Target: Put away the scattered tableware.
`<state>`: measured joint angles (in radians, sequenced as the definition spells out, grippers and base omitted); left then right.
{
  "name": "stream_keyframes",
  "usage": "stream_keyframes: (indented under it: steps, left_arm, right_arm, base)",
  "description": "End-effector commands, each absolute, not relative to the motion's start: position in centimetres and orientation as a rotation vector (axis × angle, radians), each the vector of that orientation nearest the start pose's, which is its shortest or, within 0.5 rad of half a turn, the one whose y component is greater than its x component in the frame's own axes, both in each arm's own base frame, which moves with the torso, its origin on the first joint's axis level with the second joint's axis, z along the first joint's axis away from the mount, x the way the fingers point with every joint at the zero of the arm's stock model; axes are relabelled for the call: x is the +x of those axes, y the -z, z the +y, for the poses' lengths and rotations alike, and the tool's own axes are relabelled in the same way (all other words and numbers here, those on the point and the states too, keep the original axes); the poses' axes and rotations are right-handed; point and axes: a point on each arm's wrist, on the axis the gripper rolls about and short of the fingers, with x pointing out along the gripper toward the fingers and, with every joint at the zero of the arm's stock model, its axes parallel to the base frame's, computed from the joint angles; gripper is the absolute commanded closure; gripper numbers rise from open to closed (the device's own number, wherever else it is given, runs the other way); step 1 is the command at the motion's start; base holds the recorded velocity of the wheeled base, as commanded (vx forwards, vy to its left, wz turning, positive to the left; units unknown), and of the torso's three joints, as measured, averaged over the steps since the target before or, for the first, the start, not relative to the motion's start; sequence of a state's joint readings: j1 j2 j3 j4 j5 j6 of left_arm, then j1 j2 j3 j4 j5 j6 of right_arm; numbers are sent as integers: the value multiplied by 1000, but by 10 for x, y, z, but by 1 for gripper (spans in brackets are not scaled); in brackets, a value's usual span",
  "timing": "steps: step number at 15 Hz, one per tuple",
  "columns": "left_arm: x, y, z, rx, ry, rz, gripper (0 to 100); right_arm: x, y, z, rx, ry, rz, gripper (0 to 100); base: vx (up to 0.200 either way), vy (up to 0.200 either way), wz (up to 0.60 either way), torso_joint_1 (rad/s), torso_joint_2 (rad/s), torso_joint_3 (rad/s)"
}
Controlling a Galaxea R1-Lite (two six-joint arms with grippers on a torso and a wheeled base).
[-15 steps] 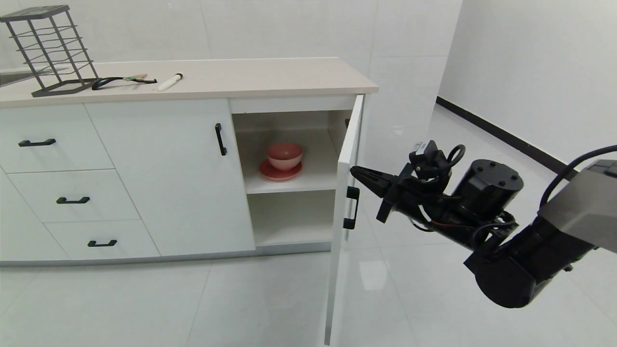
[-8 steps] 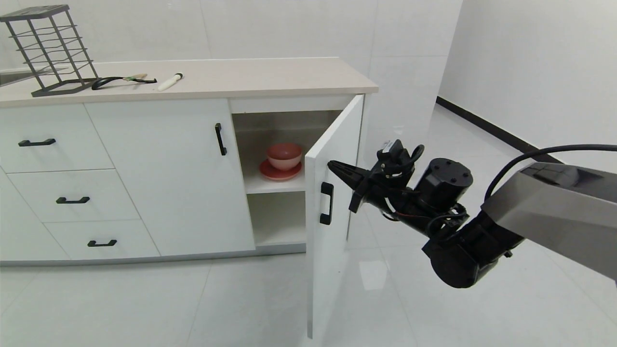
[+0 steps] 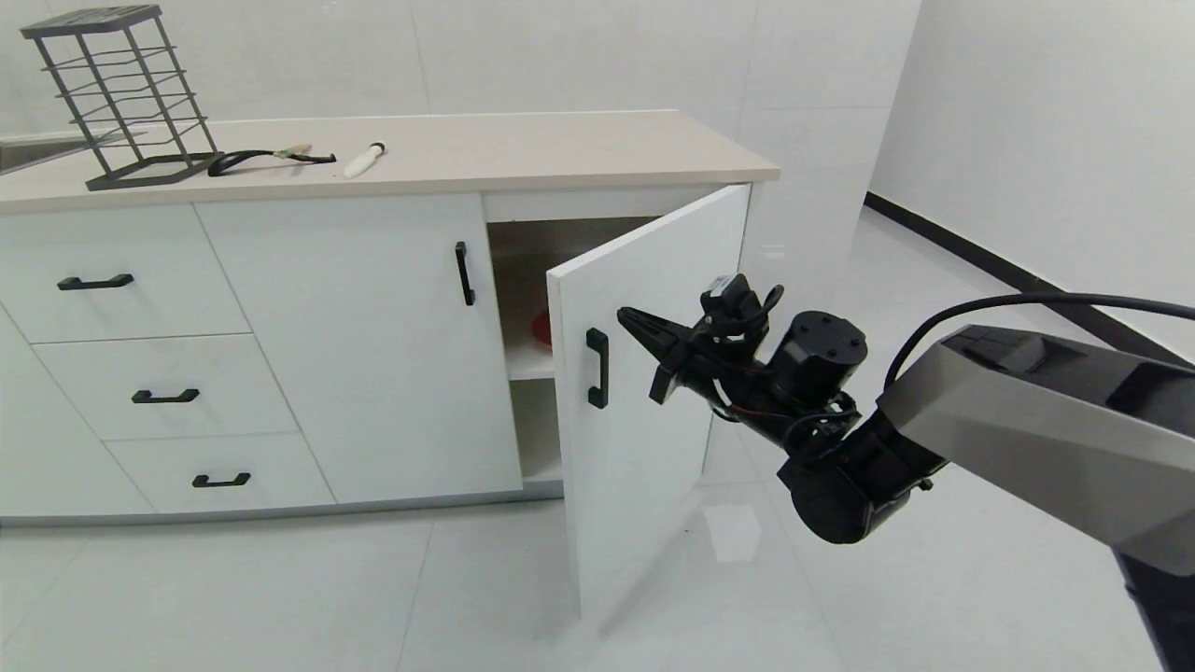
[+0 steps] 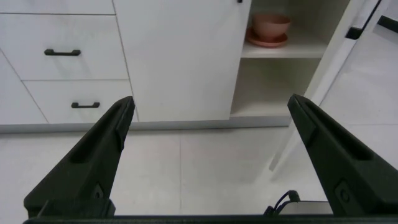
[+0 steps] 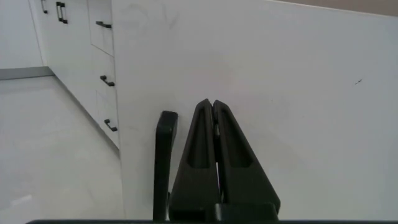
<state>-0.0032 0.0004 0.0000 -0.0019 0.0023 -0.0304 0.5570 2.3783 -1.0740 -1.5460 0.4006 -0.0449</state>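
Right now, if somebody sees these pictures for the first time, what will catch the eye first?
The right gripper, shut, points at the face of the half-open cabinet door, just beside its black handle. Behind that door, on the upper shelf, a pink bowl sits on a pink plate. The left gripper hangs open above the floor.

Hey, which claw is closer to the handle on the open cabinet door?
Right. The right claw sits shut with its tip just beside the door handle, on the door's outer face. The left claw hangs open farther back over the floor, facing the cabinet.
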Motion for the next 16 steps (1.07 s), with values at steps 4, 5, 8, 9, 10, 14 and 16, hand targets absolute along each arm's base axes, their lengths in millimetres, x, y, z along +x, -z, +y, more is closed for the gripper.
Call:
stream_keyframes:
  steps: [4,5,8,9,10,14,16]
  left_arm:
    - [-23,-76,0,-31,0,-3,0]
    - [-23,-76,0,-31,0,-3,0]
    - [-23,-76,0,-31,0,-3,0]
    - [-23,-76,0,-31,0,-3,0]
    - [-23,-76,0,-31,0,-3,0]
    - [-23,-76,0,-29,0,-3,0]
    - [-23,-76,0,-28,2,-2,0]
  right_arm:
    - [345,-116,223,-18,-939,-320,100]
    - [333,-127,214,-19,-937,-318,100]
    - [247,-169,152,-26,-910,-292,100]
    - [201,-183,118,-27,-877,-311,100]
    - [169,-185,94,-32,-846,-324,100]
    - [75,-184,14,-107,-453,-403,100]
    - [31,-178,7,-141,-332,-433,100]
  base:
    - [0,0,0,0,0,0]
    - [0,0,0,0,0,0]
    - [0,0,0,0,0,0]
    - [0,0,0,0,0,0]
    - [0,0,0,0,0,0]
    - [0,0,0,0,0,0]
    - [0,0,0,0,0,0]
